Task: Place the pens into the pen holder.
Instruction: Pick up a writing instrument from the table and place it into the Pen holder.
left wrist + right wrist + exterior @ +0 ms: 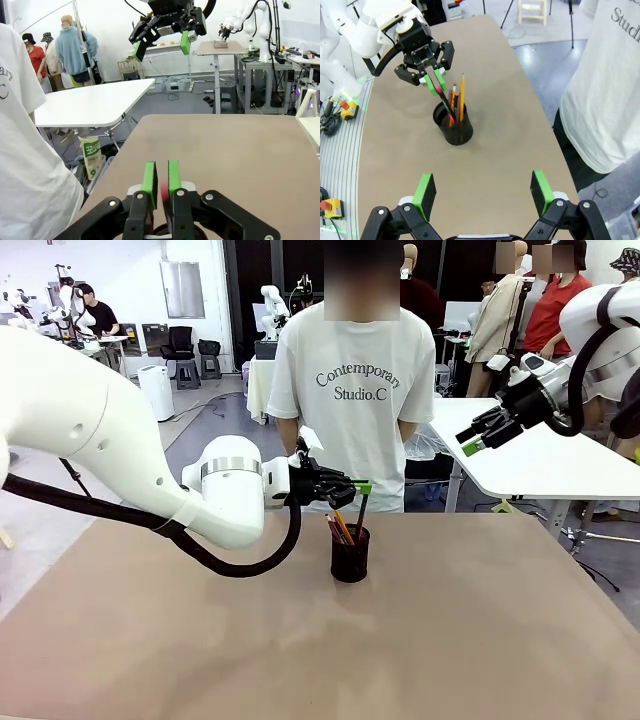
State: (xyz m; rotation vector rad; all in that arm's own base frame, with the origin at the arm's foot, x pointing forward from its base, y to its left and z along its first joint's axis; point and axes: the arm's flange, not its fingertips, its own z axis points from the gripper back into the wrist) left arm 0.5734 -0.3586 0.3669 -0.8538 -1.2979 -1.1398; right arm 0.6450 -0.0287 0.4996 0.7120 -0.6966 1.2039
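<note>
The left hand is over the pen holder, fingers nearly closed on the red tip of the black pen, whose lower end stands inside the holder. The reddish-brown pen and yellow-orange pencil stand in the same holder at mid-bench. The right hand hangs wide open and empty, well apart and above the bench.

Premises are a robotics laboratory or test hall. A brown desk stands in an open room with a grey floor. Beyond its far edge stand white tables, and other white robot arms are mounted at workstations further back. Office chairs and a white floor appliance stand near the rear wall. Red emergency-stop buttons lie off the desk's edge beside a cable. Several people are present.
</note>
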